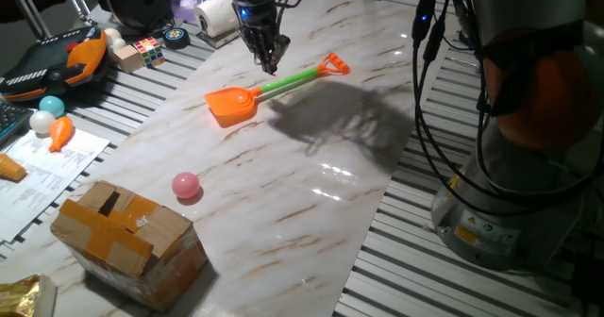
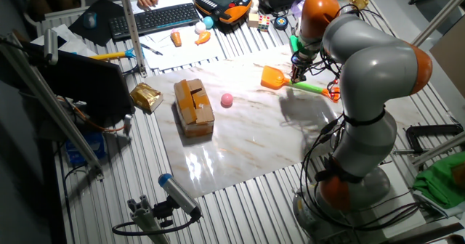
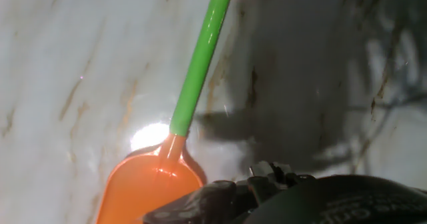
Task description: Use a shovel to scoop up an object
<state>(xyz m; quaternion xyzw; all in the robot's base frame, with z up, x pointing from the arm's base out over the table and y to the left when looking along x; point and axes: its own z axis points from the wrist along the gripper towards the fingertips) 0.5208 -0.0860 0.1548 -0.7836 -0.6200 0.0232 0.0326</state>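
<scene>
The shovel (image 1: 236, 103) lies flat on the marble board, orange blade toward the left and green shaft running right to the orange D-shaped end (image 1: 335, 66). It also shows in the other fixed view (image 2: 275, 78) and the hand view (image 3: 197, 71). My gripper (image 1: 272, 67) hangs well above the blade end of the shaft with its fingertips drawn together, shut and holding nothing. In the hand view the gripper (image 3: 270, 174) is a dark mass at the bottom edge, beside the blade. The object, a small pink ball (image 1: 186, 185) (image 2: 227, 99), rests alone on the board, well away from the blade.
A taped cardboard box (image 1: 127, 237) stands near the pink ball. Off the board's left side lie a white ball (image 1: 42, 121), a teal ball (image 1: 51, 105), an orange toy carrot (image 1: 60, 133), a Rubik's cube (image 1: 148, 50) and a paper roll (image 1: 217, 15). A gold packet (image 2: 145, 96) sits left of the box.
</scene>
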